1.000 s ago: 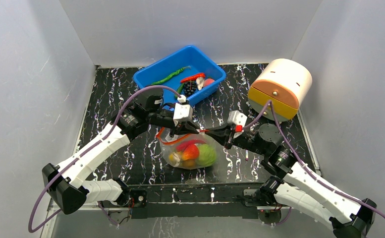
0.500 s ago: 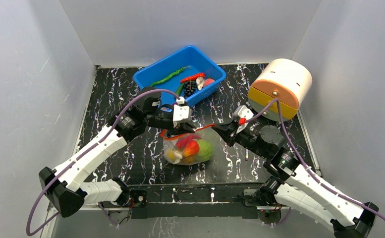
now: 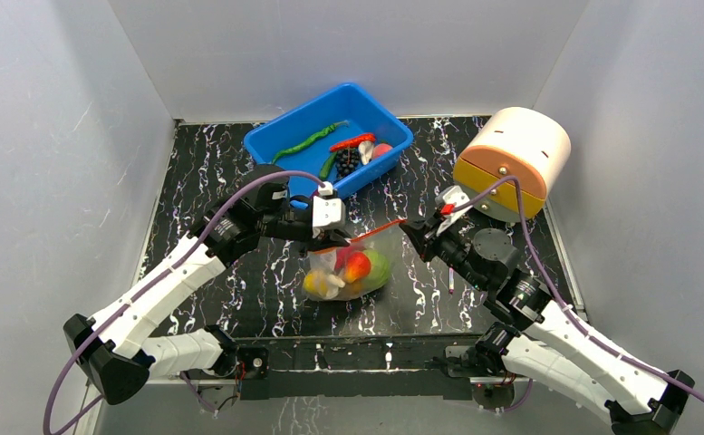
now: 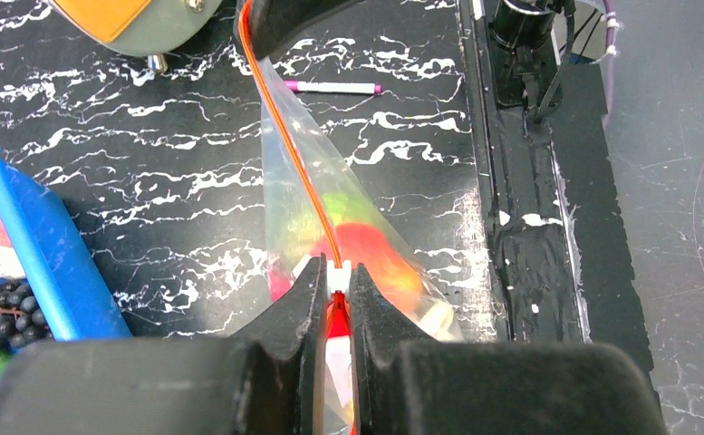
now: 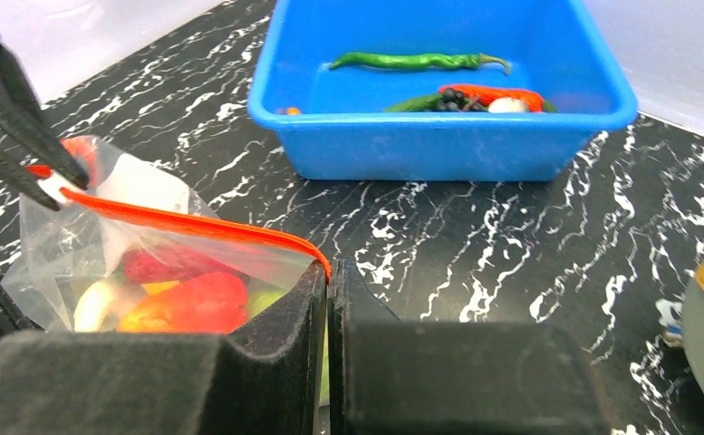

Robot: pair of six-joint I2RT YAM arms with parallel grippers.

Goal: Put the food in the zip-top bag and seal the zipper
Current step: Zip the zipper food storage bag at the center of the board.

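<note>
Wrist views show the left gripper (image 4: 334, 274) and right gripper (image 5: 328, 270) clamping the zipper (image 5: 185, 224) taut; sealing probably next needs one pinch slid along it.

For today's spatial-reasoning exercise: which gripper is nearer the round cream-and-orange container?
Right. The right gripper pinches the zipper end closest to the container. The left gripper pinches the zipper partway along, farther away across the bag mouth.

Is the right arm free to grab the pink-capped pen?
Probably not: the right claw is shut on the red-orange zipper strip of the clear bag; the pink-capped white pen lies unblocked.
</note>
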